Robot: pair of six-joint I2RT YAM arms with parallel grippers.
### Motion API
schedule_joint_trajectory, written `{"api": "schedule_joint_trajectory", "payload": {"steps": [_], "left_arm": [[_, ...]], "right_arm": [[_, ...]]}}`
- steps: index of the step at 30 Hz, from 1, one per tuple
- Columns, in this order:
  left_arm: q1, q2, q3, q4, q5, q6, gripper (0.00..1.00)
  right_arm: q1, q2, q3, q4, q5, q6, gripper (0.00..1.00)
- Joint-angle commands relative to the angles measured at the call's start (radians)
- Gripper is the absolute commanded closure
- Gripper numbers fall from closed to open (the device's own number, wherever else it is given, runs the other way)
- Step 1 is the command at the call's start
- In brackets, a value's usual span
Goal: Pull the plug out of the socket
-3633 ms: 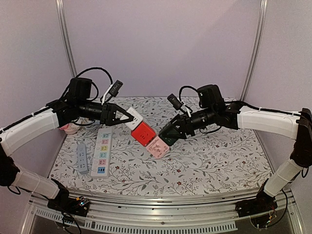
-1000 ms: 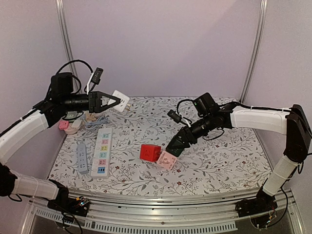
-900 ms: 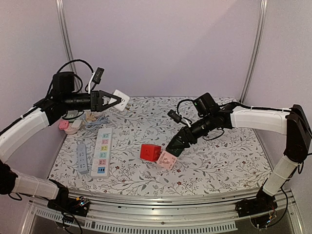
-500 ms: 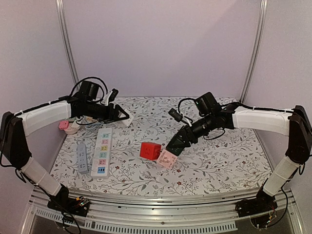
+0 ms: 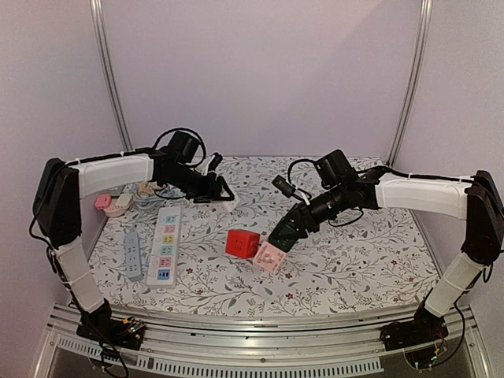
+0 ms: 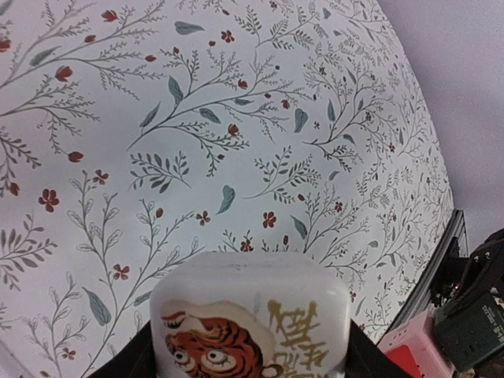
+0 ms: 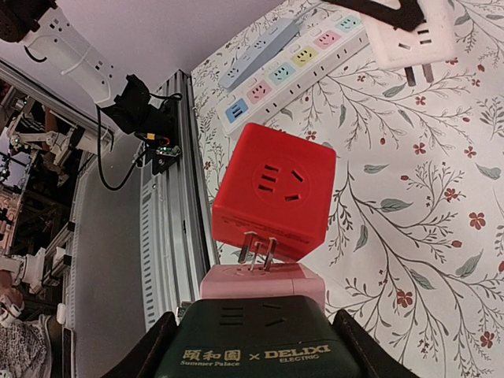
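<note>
Right pincer (image 5: 282,238), the nearer of my two, is clamped at about half width on the green cube (image 7: 256,346), one finger on each side, well above the table (image 5: 354,260). Just ahead, the pink cube (image 5: 269,257) sits against the green one. The red cube (image 5: 242,244) stands tilted on the pink, its pins showing in the gap between them. Nothing is plugged into the red cube's open face, so I judge the pull done and the step in hand to be setting the plug down. Farther back, my left pincer (image 5: 224,195) grips the white plug (image 6: 250,315) across its body, jaws about half wide around it and the plug's pins bare. It does not touch the cloth. To do this well I should lower it straight until the plug bears on the table, then open fully before lifting, so it neither tips nor clings to a finger. I should land it on bare cloth, away from the strip (image 5: 163,244) on my left, and hold my right side steady so the cubes do not topple.
</note>
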Motion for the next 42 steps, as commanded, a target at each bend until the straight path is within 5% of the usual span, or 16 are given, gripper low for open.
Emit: {"api": "schedule_joint_trajectory", "payload": {"steps": [1, 9, 17, 28, 42], "left_arm": [[-0.051, 0.092, 0.095, -0.035, 0.014, -0.009, 0.94], [-0.063, 0.163, 0.134, -0.066, 0.017, 0.001, 0.81], [-0.062, 0.194, 0.135, -0.096, 0.034, 0.003, 0.54], [-0.060, 0.181, 0.129, -0.101, 0.024, 0.000, 0.01], [-0.026, 0.006, 0.069, -0.060, -0.061, 0.025, 0.00]], "right_arm": [[0.003, -0.042, -0.003, 0.070, -0.053, 0.010, 0.74], [0.003, -0.041, -0.010, 0.081, -0.055, 0.042, 0.74], [0.003, -0.034, -0.012, 0.085, -0.057, 0.045, 0.74], [0.003, -0.041, -0.016, 0.085, -0.054, 0.044, 0.74], [0.003, -0.053, -0.022, 0.095, -0.051, 0.047, 0.74]]}}
